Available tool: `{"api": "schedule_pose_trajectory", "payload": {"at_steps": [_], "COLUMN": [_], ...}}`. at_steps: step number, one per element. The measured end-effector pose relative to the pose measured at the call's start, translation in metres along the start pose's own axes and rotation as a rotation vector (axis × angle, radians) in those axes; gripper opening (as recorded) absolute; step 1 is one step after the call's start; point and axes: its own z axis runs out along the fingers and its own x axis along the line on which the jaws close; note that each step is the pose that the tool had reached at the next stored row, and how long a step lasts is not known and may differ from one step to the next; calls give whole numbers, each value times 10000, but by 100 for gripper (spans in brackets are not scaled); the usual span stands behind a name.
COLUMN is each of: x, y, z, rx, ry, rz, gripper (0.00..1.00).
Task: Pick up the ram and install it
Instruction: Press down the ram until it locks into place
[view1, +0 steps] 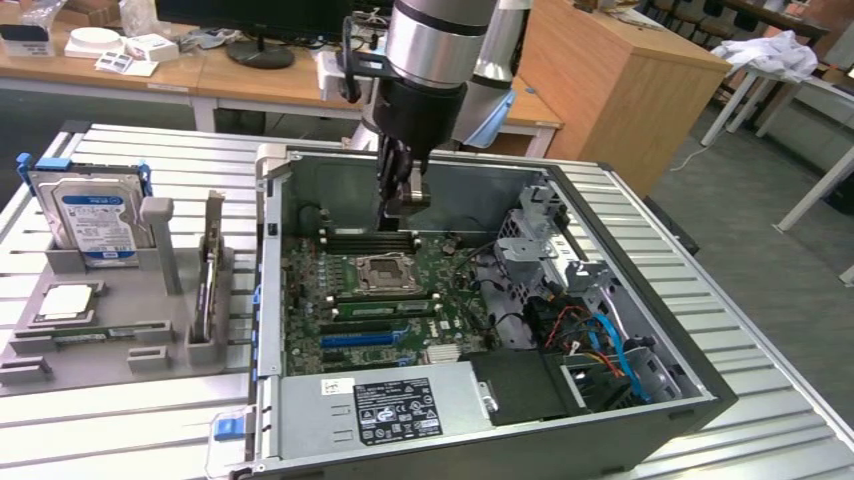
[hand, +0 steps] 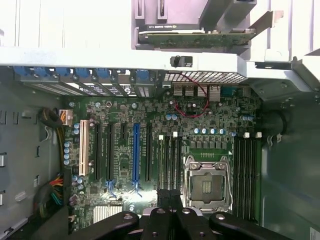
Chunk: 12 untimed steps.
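The closed gripper (view1: 398, 205) hangs over the open grey metal computer case (view1: 287, 300), well above the green motherboard.

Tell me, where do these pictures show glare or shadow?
Exterior view: bright streaks on the arm's metal sleeve, and the case's inside corner by the cables lies dark. Wrist view: the case rim is washed pale, while the board is evenly lit.

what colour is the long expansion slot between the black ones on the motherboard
Blue. The long expansion slot on the motherboard shows best in the wrist view.
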Motion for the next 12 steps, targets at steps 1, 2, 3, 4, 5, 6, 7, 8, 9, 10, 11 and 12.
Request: {"api": "schedule_pose_trajectory", "payload": {"at_steps": [1,2,3,4,5,6,7,8,9,10,11,12], "x": [0,0,0,0,0,0,0,0,0,0,0,0], "y": [0,0,0,0,0,-3,-10,-22,-34,-47,-62,-77], "z": [0,0,0,-1,-1,-2,-2,-3,-2,-2,-3,-3], "rx": [0,0,0,-1,-1,-2,-2,-3,-4,-6,-9,-12], "ry": [0,0,1,2,1,3,4,5,6,8,9,10], "rz": [0,0,0,0,0,1,1,1,1,1,1,2], "gripper": [11,11,11,11,11,11,11,11,11,11,11,11]}}
